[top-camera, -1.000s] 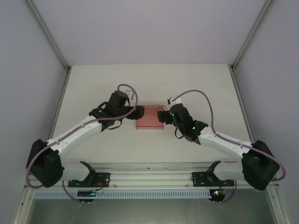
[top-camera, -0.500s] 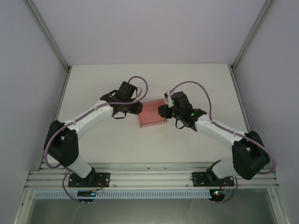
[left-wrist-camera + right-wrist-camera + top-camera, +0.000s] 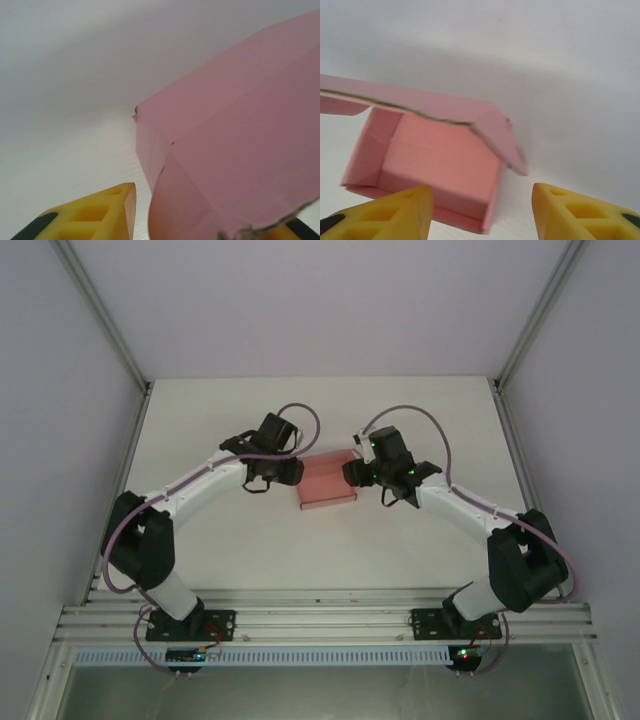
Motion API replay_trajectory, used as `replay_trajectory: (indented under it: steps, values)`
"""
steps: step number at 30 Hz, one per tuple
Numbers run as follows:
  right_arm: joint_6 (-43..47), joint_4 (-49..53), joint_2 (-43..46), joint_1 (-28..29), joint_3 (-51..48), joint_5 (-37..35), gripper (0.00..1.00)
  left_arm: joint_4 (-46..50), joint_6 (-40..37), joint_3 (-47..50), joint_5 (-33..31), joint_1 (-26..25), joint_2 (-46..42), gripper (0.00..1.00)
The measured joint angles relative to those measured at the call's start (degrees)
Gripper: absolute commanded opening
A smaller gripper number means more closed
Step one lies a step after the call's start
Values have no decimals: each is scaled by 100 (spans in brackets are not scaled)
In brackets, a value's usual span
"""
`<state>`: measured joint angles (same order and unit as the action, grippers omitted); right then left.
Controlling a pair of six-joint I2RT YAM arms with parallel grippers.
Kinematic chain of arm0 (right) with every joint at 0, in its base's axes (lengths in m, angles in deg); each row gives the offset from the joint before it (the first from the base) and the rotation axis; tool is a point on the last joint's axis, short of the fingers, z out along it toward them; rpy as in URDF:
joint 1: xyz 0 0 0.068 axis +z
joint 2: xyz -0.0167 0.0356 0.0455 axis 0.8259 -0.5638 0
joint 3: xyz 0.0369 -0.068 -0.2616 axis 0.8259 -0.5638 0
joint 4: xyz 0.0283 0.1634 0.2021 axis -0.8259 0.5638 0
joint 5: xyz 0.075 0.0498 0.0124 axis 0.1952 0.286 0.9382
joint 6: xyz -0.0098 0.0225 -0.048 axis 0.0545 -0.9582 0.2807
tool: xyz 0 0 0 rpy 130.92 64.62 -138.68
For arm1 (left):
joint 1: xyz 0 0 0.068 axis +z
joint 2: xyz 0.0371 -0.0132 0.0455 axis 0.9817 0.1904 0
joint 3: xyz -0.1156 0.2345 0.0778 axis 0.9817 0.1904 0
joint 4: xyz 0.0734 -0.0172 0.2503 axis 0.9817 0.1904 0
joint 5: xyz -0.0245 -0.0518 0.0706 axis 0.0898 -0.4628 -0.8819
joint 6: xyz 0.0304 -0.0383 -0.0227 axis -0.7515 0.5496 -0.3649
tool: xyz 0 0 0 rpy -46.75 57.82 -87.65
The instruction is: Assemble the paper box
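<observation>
Two robot arms reach toward the middle of the white tabletop and meet there at the small salmon-pink paper box. The box rests on the tabletop between the two hands, a little turned, so that its sides are not parallel to the tabletop edge.

From above, the left hand stands just beside the left side of the box, and the right hand just beside its right side.

In the left wrist view the box is very near and fills the right half. One yellow finger is at the lower left, and a thin strip of white tabletop shows between it and the pink paper. The tip of the other finger shows at the lower right, behind a rough paper edge. So this hand is spread, with a corner of the box between its fingers; it seems not to pinch the paper, but the view is too close to be sure.

In the right wrist view the two yellow fingers are wide apart and grip nothing. Beyond them the box shows its inside: a floor, low walls, and a lid flap raised over it, with an uneven front edge. The left finger overlaps the near wall of the box in this view; whether it touches, I cannot tell.
</observation>
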<state>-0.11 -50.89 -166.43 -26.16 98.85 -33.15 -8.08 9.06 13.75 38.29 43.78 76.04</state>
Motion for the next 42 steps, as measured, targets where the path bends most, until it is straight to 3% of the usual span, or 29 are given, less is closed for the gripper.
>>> replay_trajectory:
  steps: [6,9,13,16,18,23,30,38,42]
  values:
    - [597,15,-354,-341,479,361,54,76,-66,-142,-142,0,164,35]
    - [750,0,-579,-341,608,575,50,109,-101,-245,-168,0,282,28]
    - [894,-20,-927,-358,765,734,29,109,-164,-435,-205,0,514,17]
    - [883,-59,-1119,-367,817,841,6,118,-192,-498,-219,0,632,2]
    - [881,-85,-1156,-378,855,828,0,131,-164,-557,-280,2,662,0]
    - [522,-184,-1156,-332,852,750,0,39,221,-595,-232,24,669,0]
    - [-586,-645,-1097,50,570,26,0,-417,1075,-420,-28,170,667,0]
    - [-1458,-1700,-767,387,-306,-623,0,-1235,1274,350,46,129,317,0]
    - [-1429,-2205,-452,612,-914,-1014,0,-1547,1209,732,44,28,105,10]
